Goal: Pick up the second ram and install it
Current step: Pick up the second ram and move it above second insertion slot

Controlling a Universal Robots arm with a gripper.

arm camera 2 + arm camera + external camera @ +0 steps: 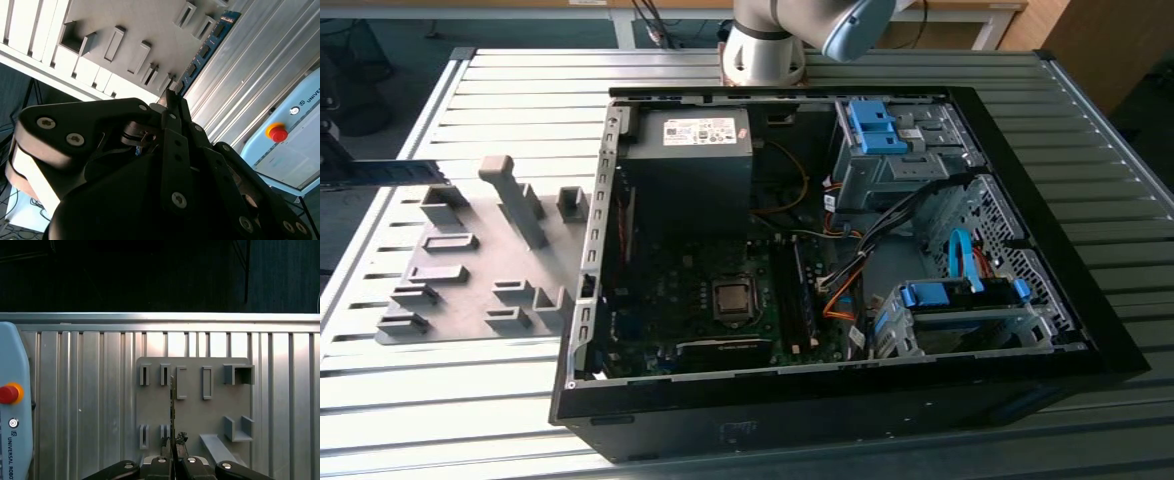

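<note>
My gripper [173, 442] is shut on the second ram [172, 407], a thin blue-green board that I see edge-on in the first wrist view. In the second wrist view the ram [205, 50] sticks out past the black fingertips [175, 107], its dark chips showing. It hangs above the grey holder plate [192, 415], clear of the slots. In the exterior view the ram [394, 172] juts in from the left edge over the plate [467, 290]. The open computer case [854, 400] lies to the exterior view's right of the plate, with its motherboard [720, 300] exposed.
Several raised grey holder blocks [520, 200] stand on the plate. A teach pendant with a red button [9, 393] lies on the slatted metal table [90, 390]. The arm's base [767, 45] stands behind the case. Cables and blue drive brackets [961, 295] crowd the case's right side.
</note>
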